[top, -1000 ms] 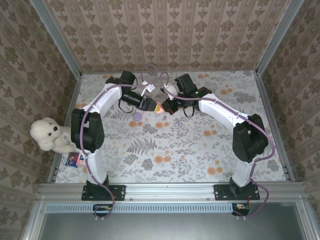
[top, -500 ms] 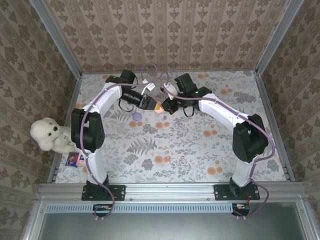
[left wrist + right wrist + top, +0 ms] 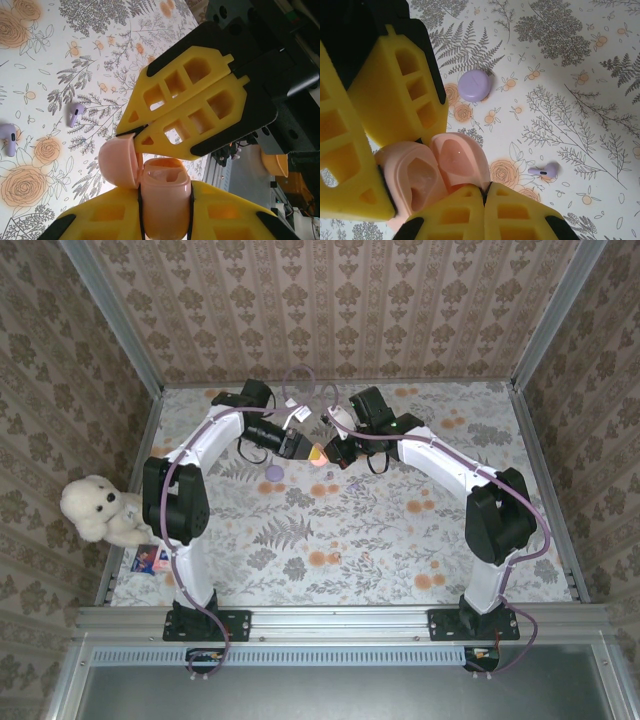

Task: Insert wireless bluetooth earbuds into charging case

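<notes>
The pink charging case stands open between the yellow fingers of my left gripper, which is shut on its body. Its hinged lid hangs open to the left. My right gripper is shut, and its joined tips rest against the rim of the lid. In the top view both grippers meet over the back middle of the table, around the case. Two lilac earbuds lie on the flowered table below; one earbud is also in the right wrist view.
A lilac round object lies on the table just left of the grippers. A white teddy bear sits at the left rail, and a small card lies just inside it. Patterned walls enclose the table on three sides.
My left gripper's jaws have closed onto the case body. Both arms have hardly moved.
</notes>
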Available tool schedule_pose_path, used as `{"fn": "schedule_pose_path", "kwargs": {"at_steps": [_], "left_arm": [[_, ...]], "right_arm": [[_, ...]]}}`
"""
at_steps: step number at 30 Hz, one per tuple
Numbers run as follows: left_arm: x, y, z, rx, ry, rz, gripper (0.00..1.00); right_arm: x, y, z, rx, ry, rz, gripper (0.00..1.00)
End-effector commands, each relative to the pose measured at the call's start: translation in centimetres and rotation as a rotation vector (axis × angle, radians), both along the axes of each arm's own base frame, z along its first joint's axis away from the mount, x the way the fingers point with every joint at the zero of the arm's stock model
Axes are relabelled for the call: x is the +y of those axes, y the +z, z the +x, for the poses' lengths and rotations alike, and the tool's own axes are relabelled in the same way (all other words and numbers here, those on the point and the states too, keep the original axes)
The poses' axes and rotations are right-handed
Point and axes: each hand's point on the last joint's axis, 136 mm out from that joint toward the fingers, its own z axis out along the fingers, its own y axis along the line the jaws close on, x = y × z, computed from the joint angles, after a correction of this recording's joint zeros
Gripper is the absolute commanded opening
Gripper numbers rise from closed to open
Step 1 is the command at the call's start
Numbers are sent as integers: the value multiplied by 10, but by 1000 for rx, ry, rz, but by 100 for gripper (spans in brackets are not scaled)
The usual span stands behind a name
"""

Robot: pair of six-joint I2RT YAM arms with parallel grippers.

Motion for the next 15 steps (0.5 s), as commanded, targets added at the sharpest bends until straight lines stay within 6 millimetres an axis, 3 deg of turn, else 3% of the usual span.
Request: {"fn": "schedule_pose_path", "kwargs": {"at_steps": [1, 2, 5, 8, 15], "left_arm": [[-3, 1, -3, -9, -18, -38, 9], [-3, 1, -4, -8, -15, -38, 6], [0, 0, -2, -21, 6, -46, 0], [7, 1, 3, -36, 48, -68, 0], [28, 0, 13, -107, 164, -78, 0]], "right_arm": [[4, 10, 0, -17, 10, 7, 0], [4, 11, -1, -18, 7, 9, 0], [0, 16, 1, -25, -18, 15, 13], [-7, 26, 1, -26, -45, 36, 30], [-29, 38, -12, 10, -115, 75, 49]]}}
